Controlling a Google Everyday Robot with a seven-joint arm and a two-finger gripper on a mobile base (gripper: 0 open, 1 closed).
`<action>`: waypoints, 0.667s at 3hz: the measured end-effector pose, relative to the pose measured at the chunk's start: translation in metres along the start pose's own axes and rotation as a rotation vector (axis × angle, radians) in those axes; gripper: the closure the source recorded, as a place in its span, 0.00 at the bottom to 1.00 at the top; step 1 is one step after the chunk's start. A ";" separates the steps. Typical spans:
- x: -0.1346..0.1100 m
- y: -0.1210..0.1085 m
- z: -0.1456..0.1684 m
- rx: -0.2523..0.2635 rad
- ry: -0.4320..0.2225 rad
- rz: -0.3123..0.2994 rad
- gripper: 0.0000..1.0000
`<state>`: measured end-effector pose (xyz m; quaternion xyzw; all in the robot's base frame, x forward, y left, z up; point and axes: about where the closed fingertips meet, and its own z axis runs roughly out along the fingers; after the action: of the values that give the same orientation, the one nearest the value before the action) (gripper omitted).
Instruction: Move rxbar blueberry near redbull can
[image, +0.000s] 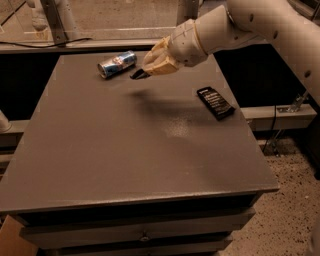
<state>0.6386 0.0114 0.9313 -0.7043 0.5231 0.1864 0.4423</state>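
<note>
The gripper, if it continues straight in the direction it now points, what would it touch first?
Probably the bare tabletop in front of the redbull can, lying on its side just ahead of the gripper at the far end of the table; depth is unclear, so it may touch the can instead.

A dark grey table (125, 165), with a drawer front (142, 234) below its near edge, carries two items. A redbull can (116, 63) lies on its side near the far edge, left of centre, and a black-wrapped bar (215, 102) lies flat towards the right edge. The gripper (139, 75) hangs above the tabletop just right of the can, its shadow falling on the bare surface.
</note>
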 end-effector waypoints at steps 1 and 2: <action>0.020 -0.019 0.014 -0.039 0.013 -0.009 1.00; 0.037 -0.036 0.024 -0.038 0.016 -0.014 1.00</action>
<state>0.6900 0.0125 0.9069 -0.7176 0.5180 0.1880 0.4259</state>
